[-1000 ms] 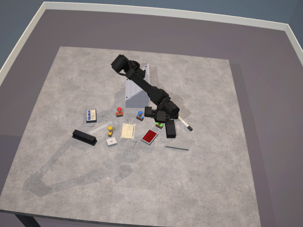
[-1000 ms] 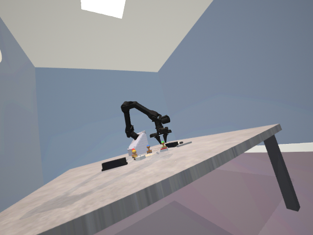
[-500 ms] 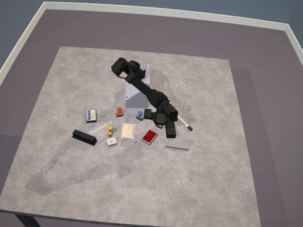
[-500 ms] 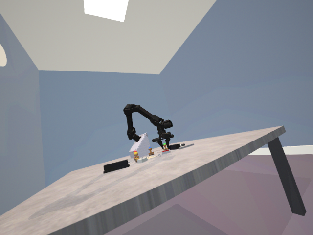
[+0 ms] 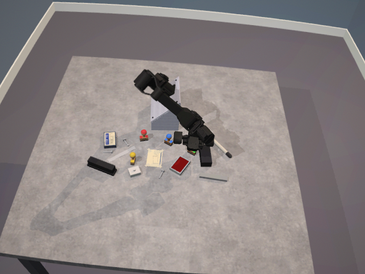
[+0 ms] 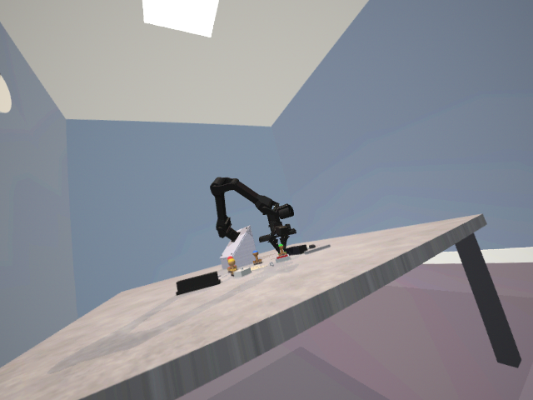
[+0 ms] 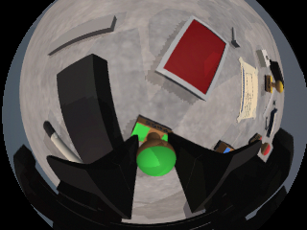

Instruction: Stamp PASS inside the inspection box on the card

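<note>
The arm is reaching down over the desk, and the jaws are sitting low on either side of the green-knobbed stamp. They are narrowing onto its knob, one finger on each side, but I cannot tell whether they are already pinching it or just short of contact. The stamp is standing upright on the desk, between the black block and the red ink pad, near both but touching neither. The card is lying flat just beside the pad, on the side away from the gripper. Around the card, three other stamps are standing upright: a yellow-knobbed stamp, a red-knobbed stamp and a blue-knobbed stamp. A white marker is lying behind the black block, partly under the arm. A grey strip is lying flat in front of the block. A long black bar is resting well apart, at the far side of the cluster.
</note>
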`<state>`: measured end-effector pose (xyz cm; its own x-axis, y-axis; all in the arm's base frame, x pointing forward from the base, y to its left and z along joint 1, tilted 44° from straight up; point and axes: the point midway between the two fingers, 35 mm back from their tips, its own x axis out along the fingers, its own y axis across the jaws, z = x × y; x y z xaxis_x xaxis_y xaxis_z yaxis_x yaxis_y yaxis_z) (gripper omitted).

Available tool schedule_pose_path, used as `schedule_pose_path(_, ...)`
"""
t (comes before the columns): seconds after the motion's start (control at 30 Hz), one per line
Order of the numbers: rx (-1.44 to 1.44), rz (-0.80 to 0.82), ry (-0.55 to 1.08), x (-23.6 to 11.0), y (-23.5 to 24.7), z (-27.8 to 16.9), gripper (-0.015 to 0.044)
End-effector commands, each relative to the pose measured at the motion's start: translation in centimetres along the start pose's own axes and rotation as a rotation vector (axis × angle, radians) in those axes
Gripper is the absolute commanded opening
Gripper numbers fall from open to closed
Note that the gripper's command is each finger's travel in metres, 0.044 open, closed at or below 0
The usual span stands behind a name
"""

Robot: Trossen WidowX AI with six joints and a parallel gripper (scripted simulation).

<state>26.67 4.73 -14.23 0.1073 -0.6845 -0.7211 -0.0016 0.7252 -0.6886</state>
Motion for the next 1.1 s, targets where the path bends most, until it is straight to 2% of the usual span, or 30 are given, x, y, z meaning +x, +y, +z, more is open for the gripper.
schedule_pose_path(0.0, 0.0, 0.001, 0.0, 0.0, 0.0, 0.0, 0.0107)
schedule_pose_path(0.13, 0.0, 0.001, 0.0, 0.0, 0.0, 0.0, 0.008)
schedule_pose_path(0.23, 0.0, 0.001, 0.0, -0.1, 0.0, 0.0, 0.0001)
schedule_pose_path(1.07, 0.0, 0.004, 0.0, -1.3, 0.1, 0.1, 0.0)
